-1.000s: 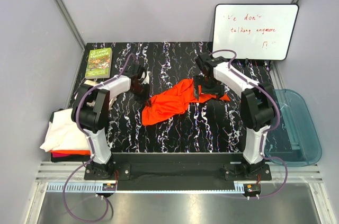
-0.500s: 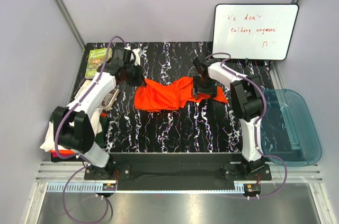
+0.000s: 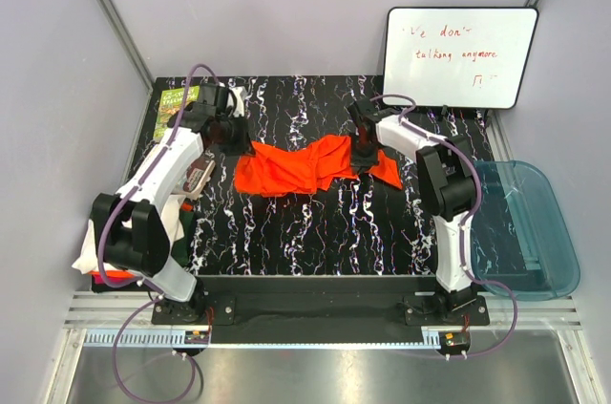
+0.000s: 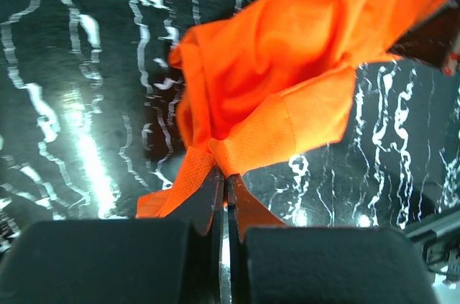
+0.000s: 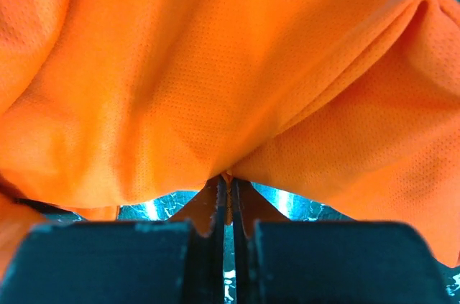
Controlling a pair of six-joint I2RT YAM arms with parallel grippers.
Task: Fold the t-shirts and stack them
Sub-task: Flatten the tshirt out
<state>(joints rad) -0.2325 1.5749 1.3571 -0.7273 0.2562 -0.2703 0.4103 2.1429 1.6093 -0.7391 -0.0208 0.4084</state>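
Note:
The bright orange t-shirt [image 3: 301, 163] lies crumpled across the middle of the black marbled table, stretched between both arms. At its left end my left gripper [image 3: 234, 139] is shut on the cloth; the left wrist view shows the orange t-shirt [image 4: 287, 67] pinched between the closed tips of that left gripper [image 4: 222, 169]. At the shirt's right end my right gripper [image 3: 364, 148] is shut on a fold, and in the right wrist view the orange t-shirt [image 5: 215, 67] fills the frame above the right gripper [image 5: 228, 179]. More t-shirts [image 3: 119, 232], white over red-orange, sit stacked at the left table edge.
A small green book [image 3: 178, 104] lies at the back left corner. A whiteboard [image 3: 458, 57] leans at the back right. A translucent blue tub [image 3: 525, 227] sits off the table's right side.
My right gripper has shut on the shirt's right end. My left arm has swung out to the back left, pulling the shirt wider and toward the back of the table.

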